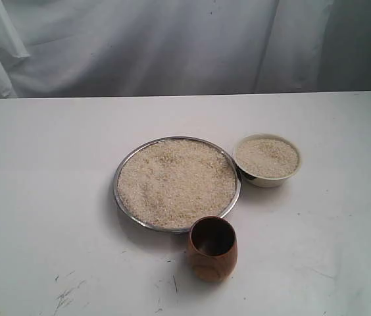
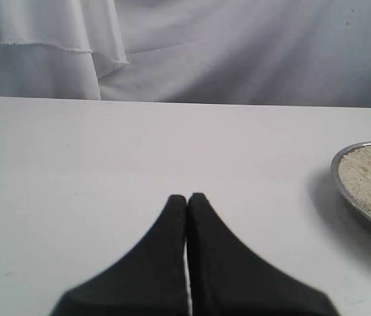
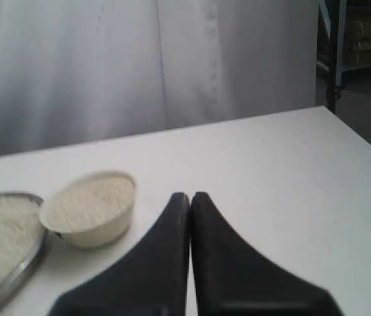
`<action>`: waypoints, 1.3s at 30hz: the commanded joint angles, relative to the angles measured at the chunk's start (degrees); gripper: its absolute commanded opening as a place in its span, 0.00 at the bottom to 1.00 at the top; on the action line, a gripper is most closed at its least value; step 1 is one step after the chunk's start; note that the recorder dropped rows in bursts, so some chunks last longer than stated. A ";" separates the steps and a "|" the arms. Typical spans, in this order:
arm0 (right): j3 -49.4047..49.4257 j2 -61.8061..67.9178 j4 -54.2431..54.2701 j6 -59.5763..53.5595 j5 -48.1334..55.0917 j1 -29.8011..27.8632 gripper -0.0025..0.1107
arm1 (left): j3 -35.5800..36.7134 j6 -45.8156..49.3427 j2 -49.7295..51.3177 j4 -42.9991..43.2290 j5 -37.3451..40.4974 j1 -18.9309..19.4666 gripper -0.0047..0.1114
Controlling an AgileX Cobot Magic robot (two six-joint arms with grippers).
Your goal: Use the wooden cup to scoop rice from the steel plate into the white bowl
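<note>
Wooden cup [image 1: 212, 249]: sitting upright, ungrasped; left gripper [image 2: 187, 196] and right gripper [image 3: 190, 195] resting clenched, empty; likely needing opening wide, gripping squarely.

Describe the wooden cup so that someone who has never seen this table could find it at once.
On the white table, find the wide steel plate of rice. At its camera-side edge stands the wooden cup, upright. It alone is reddish-brown with a dark inside; the white bowl beside the plate is pale and holds rice.
</note>
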 commanded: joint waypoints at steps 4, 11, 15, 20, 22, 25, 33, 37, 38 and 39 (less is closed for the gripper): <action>0.21 -0.35 6.26 -0.50 -10.78 0.23 0.02 | 0.26 -0.18 -0.29 -0.04 -0.36 -0.09 0.04; 0.21 -0.35 6.14 -0.50 -21.01 0.23 0.02 | 0.26 -0.18 -0.29 -0.04 -0.36 -0.09 0.04; 0.21 -0.35 6.14 -0.50 -25.95 0.23 0.02 | 0.26 -0.18 -0.29 -0.04 -0.36 -0.09 0.04; 0.18 -0.35 6.01 4.08 -33.56 0.23 0.02 | 0.26 -0.18 -0.29 -0.04 -0.36 -0.09 0.04; -1.93 -0.35 4.80 4.08 -33.63 0.23 0.02 | 0.26 -0.18 -0.29 -0.04 -0.36 -0.09 0.04; -5.94 -0.33 3.50 4.08 -33.42 0.23 0.02 | 0.26 -0.18 -0.29 -0.04 -0.36 -0.09 0.04; -20.78 12.50 -3.14 5.28 -30.53 1.04 0.02 | 0.26 -0.18 -0.29 -0.04 -0.36 -0.09 0.04; -25.24 20.99 -9.28 8.97 -34.13 3.44 0.02 | 0.26 -0.18 -0.29 -0.04 -0.36 -0.09 0.04; -25.84 23.35 -10.78 9.65 -35.66 4.04 0.02 | 0.26 -0.18 -0.29 -0.04 -0.36 -0.09 0.04; -26.11 25.62 -12.55 10.63 -38.50 4.95 0.02 | 0.26 -0.18 -0.29 -0.04 -0.36 -0.09 0.04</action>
